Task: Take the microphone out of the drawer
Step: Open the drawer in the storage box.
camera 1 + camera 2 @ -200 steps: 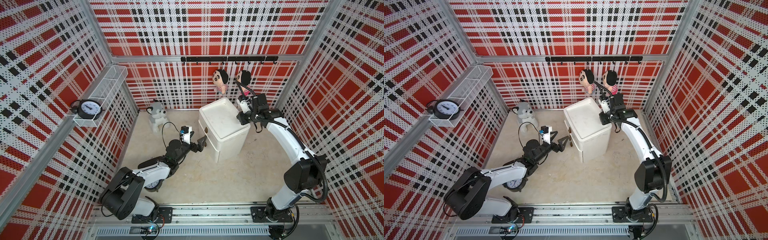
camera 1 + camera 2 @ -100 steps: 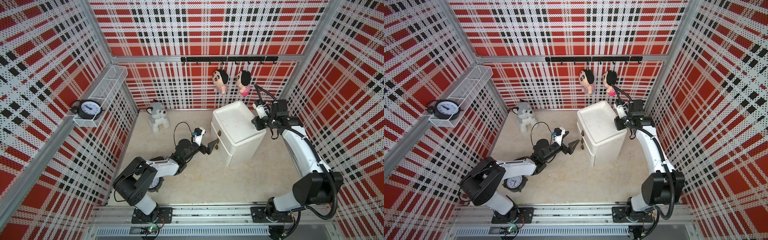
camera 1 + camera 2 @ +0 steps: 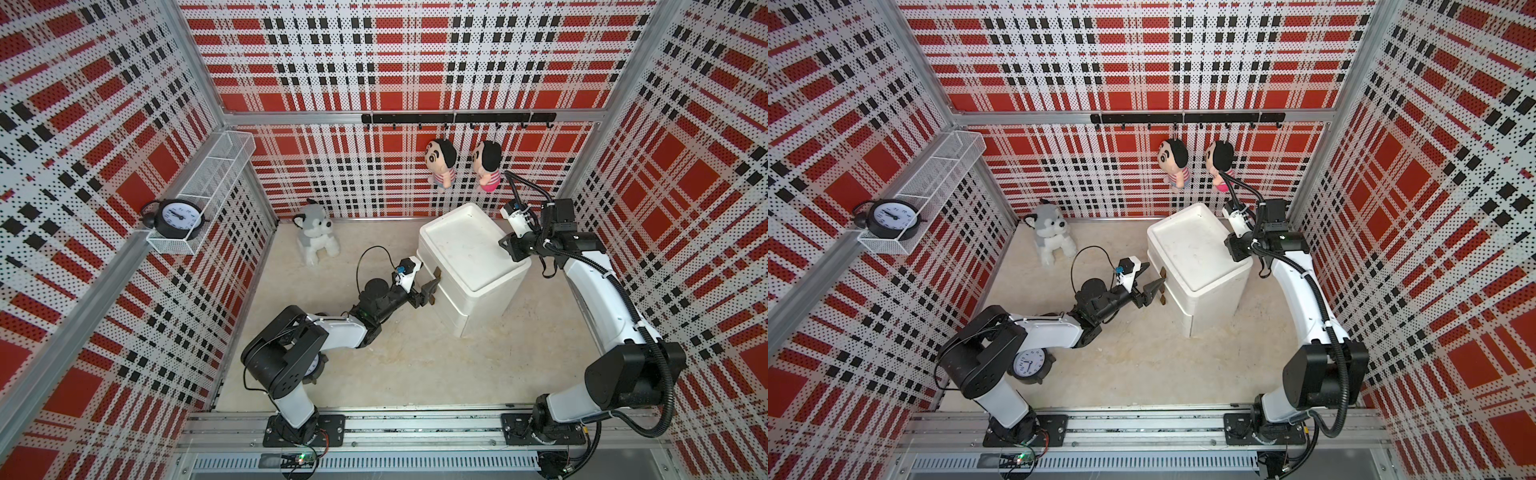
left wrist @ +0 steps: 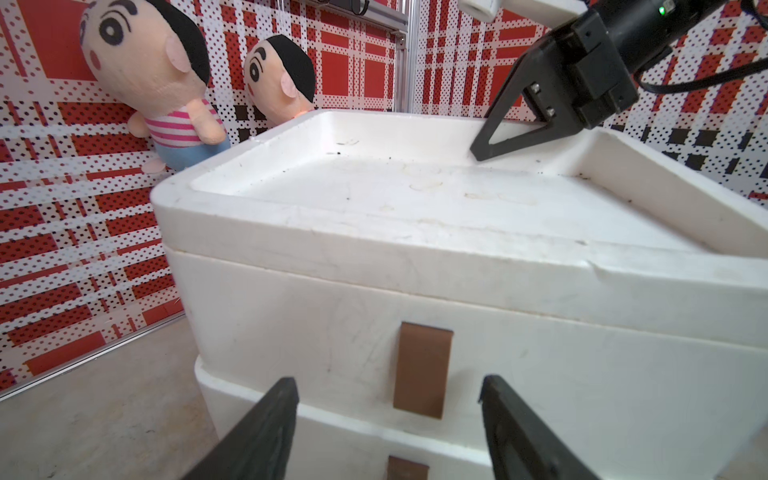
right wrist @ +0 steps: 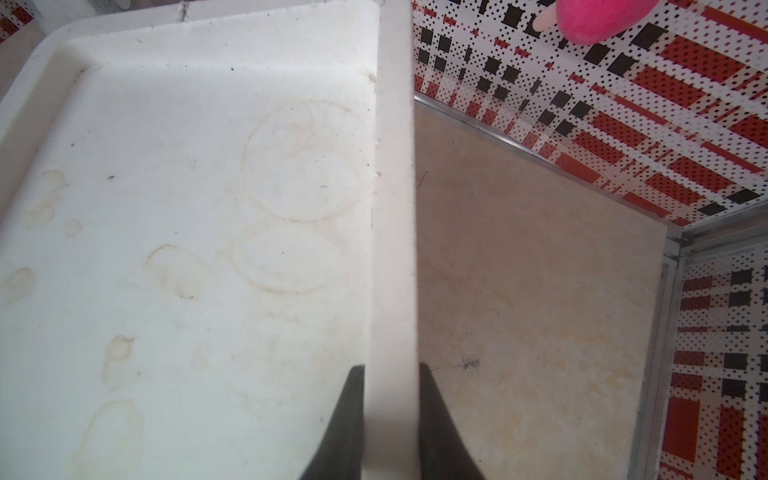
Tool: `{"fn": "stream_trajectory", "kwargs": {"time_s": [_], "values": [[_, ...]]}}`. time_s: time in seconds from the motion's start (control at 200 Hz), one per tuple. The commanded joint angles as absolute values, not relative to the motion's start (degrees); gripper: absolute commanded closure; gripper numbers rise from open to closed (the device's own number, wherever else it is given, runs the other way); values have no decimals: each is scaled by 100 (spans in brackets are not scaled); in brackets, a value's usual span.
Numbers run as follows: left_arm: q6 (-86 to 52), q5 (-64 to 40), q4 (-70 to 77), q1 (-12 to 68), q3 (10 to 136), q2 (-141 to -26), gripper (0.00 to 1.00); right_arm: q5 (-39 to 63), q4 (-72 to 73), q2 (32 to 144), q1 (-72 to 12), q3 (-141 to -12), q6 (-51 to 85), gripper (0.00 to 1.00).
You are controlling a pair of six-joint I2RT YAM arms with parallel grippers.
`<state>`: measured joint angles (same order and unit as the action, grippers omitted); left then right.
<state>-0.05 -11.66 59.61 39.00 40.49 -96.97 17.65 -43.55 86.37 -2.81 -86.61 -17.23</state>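
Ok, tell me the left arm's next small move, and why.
Probably close the left end effector on the brown tab of the upper drawer: the jaws stand open either side of it, the drawer is shut, and the right end effector clamps the cabinet rim.

floor [image 3: 415,365] beige | on it: drawer unit [image 3: 486,307] | plush husky [image 3: 316,237] | clock [image 3: 1030,362]

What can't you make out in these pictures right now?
- Microphone: in no view; the white cabinet's drawers are shut.
- Floor clock: half hidden under the left arm, top left view.
- Lower drawer tab: cut by the left wrist view's edge.
- Right end effector: only fingertips inside the right wrist view.
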Motion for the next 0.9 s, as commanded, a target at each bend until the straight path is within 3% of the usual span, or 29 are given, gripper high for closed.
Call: {"fn": "stream_trajectory", "kwargs": {"time_s": [0.0, 0.471, 0.892], "values": [[128, -1107, 6147, 3929, 4200, -9791, 34, 2230, -4069, 8684, -274, -8796, -2075, 100], [241, -1538, 5784, 3946, 4437, -9984, 37, 2268, -4118, 8694, -291, -8952, -1925, 100], [392, -1389, 5483, 3961, 4585, -10099, 55, 2188, -4209, 8731, -387, -9026, -1945, 100]]}}
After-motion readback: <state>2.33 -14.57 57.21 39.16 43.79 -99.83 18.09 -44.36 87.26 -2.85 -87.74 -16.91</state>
